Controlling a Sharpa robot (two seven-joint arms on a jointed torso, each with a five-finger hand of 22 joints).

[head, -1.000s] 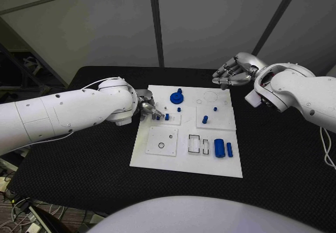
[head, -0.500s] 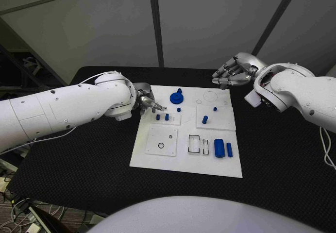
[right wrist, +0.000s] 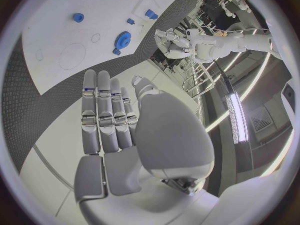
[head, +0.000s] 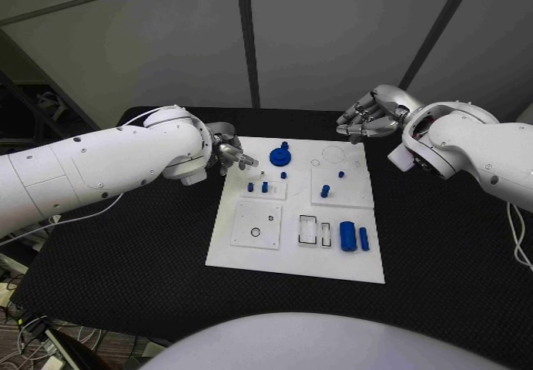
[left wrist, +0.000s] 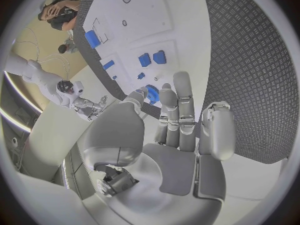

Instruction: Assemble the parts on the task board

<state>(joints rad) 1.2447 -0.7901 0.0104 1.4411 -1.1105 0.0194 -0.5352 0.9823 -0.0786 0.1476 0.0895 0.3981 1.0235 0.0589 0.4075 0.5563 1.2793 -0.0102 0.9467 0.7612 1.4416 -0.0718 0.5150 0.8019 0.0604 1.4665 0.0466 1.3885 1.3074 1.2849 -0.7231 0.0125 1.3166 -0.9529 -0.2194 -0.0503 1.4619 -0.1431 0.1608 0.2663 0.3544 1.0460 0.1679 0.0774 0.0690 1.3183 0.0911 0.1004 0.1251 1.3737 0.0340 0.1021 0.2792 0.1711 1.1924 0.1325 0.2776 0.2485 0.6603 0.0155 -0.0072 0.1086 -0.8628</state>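
The white task board (head: 291, 258) lies in the middle of the table. On it stand a blue gear (head: 280, 156), two small pegs (head: 258, 186) side by side on the left oblong plate, and more pegs (head: 326, 190) to the right. A thick blue cylinder (head: 347, 235) and a thinner one (head: 364, 237) lie near the front right. My left hand (head: 231, 153) hovers at the board's far left edge, fingers bent and holding nothing, just short of the gear (left wrist: 152, 94). My right hand (head: 370, 116) hangs beyond the far right corner, empty, with its fingers straight (right wrist: 107, 112).
A square plate with a small round hole (head: 256, 225) and two rectangular slots (head: 314, 230) sit at the board's front. A round outline (head: 333, 153) marks the far right corner. Black table (head: 133, 247) surrounds the board on all sides.
My left hand has drawn back from the left oblong plate toward the board's far left edge. A second small peg now stands beside the first there. The right hand has not moved.
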